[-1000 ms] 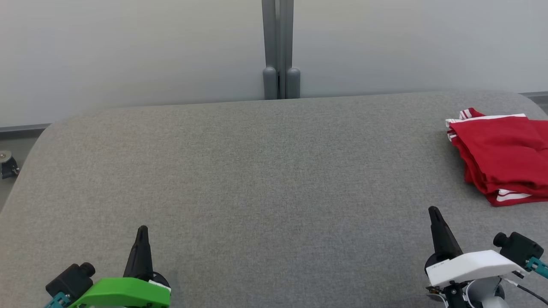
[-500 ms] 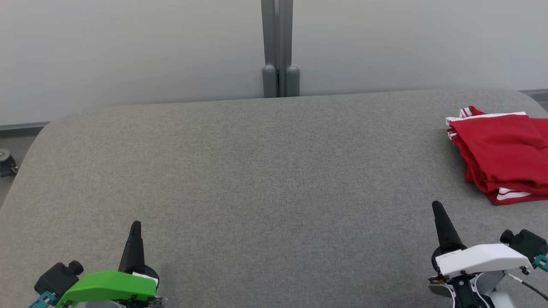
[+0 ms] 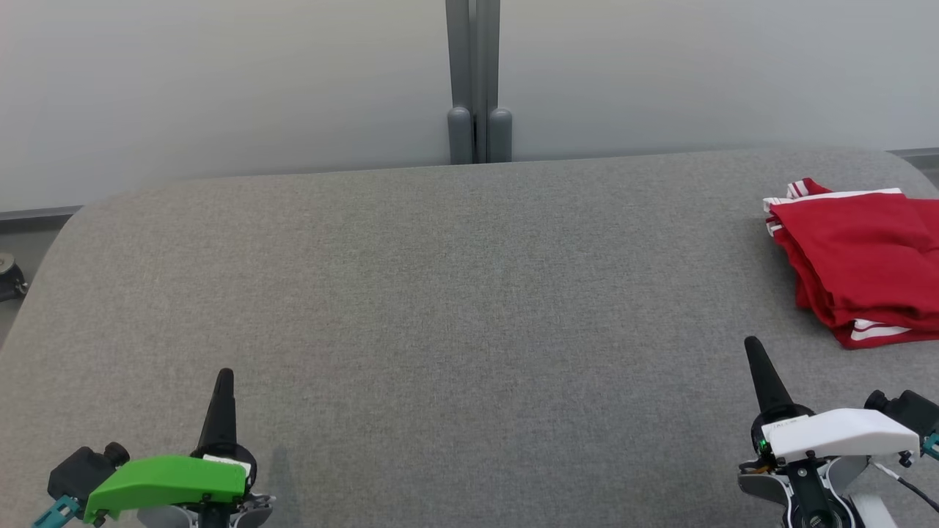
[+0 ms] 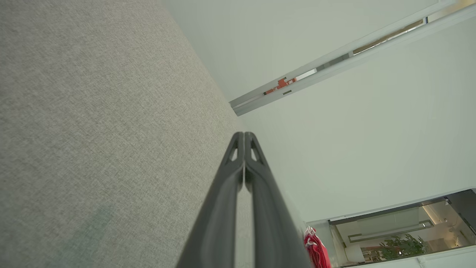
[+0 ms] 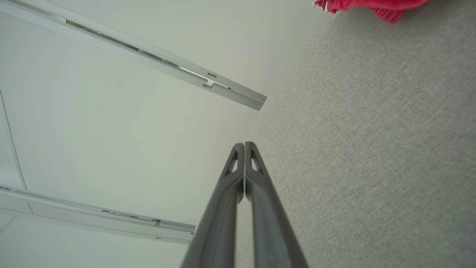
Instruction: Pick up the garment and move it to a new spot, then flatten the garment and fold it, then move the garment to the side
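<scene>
The garment [image 3: 866,264] is red with white stripes and lies folded at the far right of the grey table [image 3: 440,293], cut off by the head view's right edge. A sliver of the garment [image 4: 316,253] shows in the left wrist view, and a red edge of the garment [image 5: 372,7] in the right wrist view. My left gripper [image 3: 224,375] sits at the lower left, shut and empty; its tips [image 4: 244,134] touch each other. My right gripper [image 3: 751,343] is at the lower right, shut and empty, well short of the garment; its tips [image 5: 244,144] are pressed together.
A pale wall with a grey vertical post [image 3: 475,81] stands behind the table's far edge. A small caster [image 3: 9,273] sits on the floor past the table's left edge.
Both grippers have shifted slightly up the head view, the left drifting left and the right drifting right. The garment lies as before.
</scene>
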Motion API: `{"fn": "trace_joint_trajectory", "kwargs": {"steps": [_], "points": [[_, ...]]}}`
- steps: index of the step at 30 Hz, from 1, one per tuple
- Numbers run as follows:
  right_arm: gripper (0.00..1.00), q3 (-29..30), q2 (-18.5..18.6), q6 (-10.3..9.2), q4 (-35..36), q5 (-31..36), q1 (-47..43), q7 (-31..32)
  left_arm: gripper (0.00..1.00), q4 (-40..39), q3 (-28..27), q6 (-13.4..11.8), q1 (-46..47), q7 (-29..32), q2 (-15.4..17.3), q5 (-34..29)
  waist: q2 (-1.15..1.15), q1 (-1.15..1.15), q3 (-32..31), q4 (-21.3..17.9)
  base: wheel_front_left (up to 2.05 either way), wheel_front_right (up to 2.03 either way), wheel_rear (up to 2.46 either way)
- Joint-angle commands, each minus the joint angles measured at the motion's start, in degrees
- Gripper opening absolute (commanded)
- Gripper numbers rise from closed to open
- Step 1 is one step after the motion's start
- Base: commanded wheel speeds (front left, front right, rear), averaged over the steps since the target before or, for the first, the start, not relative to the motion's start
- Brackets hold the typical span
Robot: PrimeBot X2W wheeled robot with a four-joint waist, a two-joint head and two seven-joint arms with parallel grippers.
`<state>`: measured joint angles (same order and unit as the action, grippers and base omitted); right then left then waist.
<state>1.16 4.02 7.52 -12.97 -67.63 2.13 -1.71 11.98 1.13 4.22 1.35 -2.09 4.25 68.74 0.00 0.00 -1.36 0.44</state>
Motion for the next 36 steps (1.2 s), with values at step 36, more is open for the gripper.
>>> {"fn": "trace_joint_trajectory", "kwargs": {"steps": [36], "points": [[0.0,2.92,-0.05,-0.04,-0.61,-18.18,3.39,5.13,0.0,1.31,-4.21,2.5,4.04,5.09,0.17,17.69,0.0,0.0,0.97,-0.28,0.0,0.0,0.0]]}}
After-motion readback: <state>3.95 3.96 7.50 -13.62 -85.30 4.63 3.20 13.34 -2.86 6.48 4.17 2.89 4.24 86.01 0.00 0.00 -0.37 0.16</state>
